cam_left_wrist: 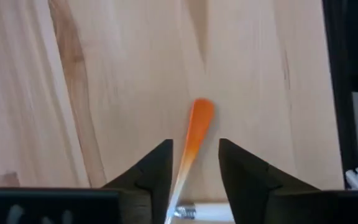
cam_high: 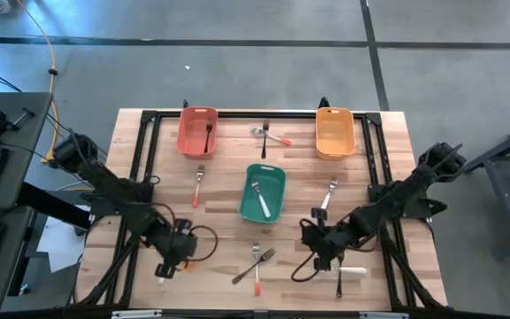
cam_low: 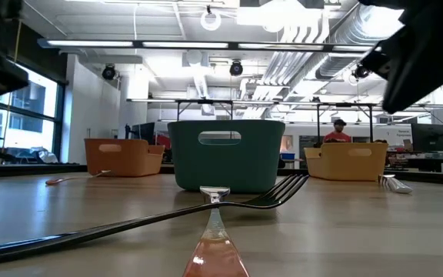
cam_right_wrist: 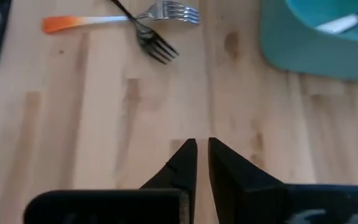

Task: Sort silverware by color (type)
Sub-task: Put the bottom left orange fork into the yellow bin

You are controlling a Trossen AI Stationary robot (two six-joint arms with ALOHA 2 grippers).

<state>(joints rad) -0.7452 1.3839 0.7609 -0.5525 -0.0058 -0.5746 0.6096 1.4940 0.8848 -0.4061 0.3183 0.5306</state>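
Your teal bin [cam_high: 263, 193] sits mid-tabletop [cam_high: 397, 159] holding a white-handled utensil [cam_high: 260, 198] — salmon bin [cam_high: 197, 131] and orange bin [cam_high: 334, 132] flank the far edge; crossed forks [cam_high: 256, 264] lie near the front.

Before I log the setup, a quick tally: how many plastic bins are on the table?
3: the salmon bin at the back left, the orange bin at the back right, the teal bin mid-table. None looks hidden.

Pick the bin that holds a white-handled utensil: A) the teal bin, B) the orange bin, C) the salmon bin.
A: in the high view a white-handled utensil lies inside the teal bin, while the salmon bin holds a dark-handled one and the orange bin shows none.
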